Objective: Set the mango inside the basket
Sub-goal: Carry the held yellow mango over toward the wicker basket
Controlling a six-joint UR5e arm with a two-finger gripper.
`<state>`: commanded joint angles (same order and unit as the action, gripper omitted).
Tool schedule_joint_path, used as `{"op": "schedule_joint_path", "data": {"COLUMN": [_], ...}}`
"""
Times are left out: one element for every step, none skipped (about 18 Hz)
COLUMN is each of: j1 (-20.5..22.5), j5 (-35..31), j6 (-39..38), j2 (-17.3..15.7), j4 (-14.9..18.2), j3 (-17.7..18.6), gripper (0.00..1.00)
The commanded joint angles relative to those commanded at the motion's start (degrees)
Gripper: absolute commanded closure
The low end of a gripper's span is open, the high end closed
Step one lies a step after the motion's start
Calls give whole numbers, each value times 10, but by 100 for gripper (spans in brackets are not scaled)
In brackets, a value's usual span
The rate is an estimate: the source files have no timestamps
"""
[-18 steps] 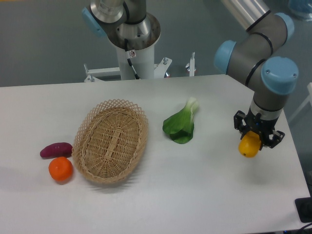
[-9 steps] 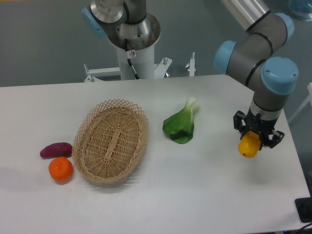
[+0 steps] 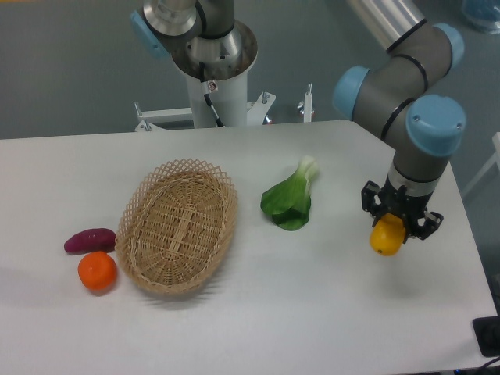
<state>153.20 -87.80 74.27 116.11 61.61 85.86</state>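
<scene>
The mango is yellow-orange and hangs in my gripper, held above the table at the right side. The gripper's black fingers are shut on its upper end. The basket is a light tan oval of woven wicker lying on the table at centre left, well to the left of the gripper. Nothing lies inside it.
A green leafy vegetable lies between the basket and the gripper. A purple sweet potato and a round orange fruit lie just left of the basket. The robot's base column stands behind the table. The table's right edge is close to the gripper.
The arm has moved a little to the left, carrying the mango with it. Nothing else has moved.
</scene>
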Motion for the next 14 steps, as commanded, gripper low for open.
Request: {"op": "schedule_joint_path", "data": {"j1": [-2, -7, -14, -17, -18, -21, -31, -35, -38, -41, -48, -56, -66, -74], "j5": [0, 0, 0, 0, 1, 2, 4, 10, 19, 31, 38, 38, 38, 38], "j6": [-1, -3, -10, -15, -16, -17, -19, -26, -36, -43, -48, -58, -68, -78], "j2": [-3, -5, -11, -14, -17, -19, -23, -28, -33, -36, -37, -39, -45, -49], "j4": [0, 0, 0, -2, -2, -3, -3, -3, -3, -3, -4, -4, -4, -2], "j3": [4, 10, 16, 23, 30, 34, 39, 42, 46, 49, 52, 54, 57, 61], "gripper": [58, 58, 58, 58, 58, 58, 58, 58, 58, 57, 57, 56, 56, 56]}}
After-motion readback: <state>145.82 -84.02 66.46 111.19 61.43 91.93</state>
